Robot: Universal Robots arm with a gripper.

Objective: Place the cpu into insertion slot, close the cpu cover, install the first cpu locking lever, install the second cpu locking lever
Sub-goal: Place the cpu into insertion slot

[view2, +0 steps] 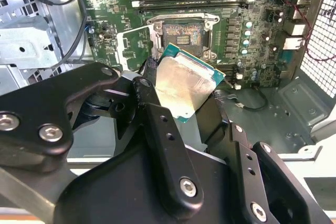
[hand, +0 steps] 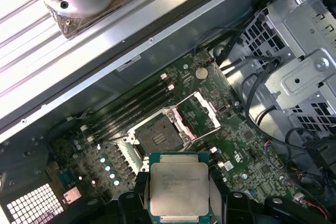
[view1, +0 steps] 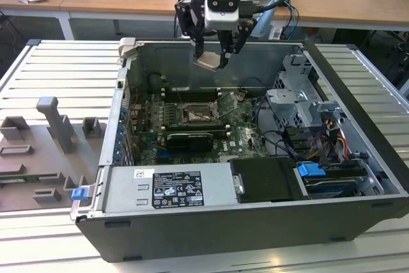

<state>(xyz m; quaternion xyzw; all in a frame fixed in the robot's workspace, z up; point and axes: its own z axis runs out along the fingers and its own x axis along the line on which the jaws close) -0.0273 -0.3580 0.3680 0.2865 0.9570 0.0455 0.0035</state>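
Tool [view1: 216, 52] pinching the cpu [view1: 209, 61] between its fingers; chip slightly tilted, pale face plain in both wrist views. Held in air over the open computer case [view1: 223, 234], well apart from the board. Insertion slot [view1: 195, 115] below, dark centre exposed. Cpu cover [view1: 228, 102] swung up beside it. Case on slatted counter [view1: 57, 75].

Silvery square cpu [hand: 178, 187] held aloft; below it dark, silver-rimmed slot [hand: 155, 137] uncovered, cover [hand: 210, 109] tilted up open beside it.
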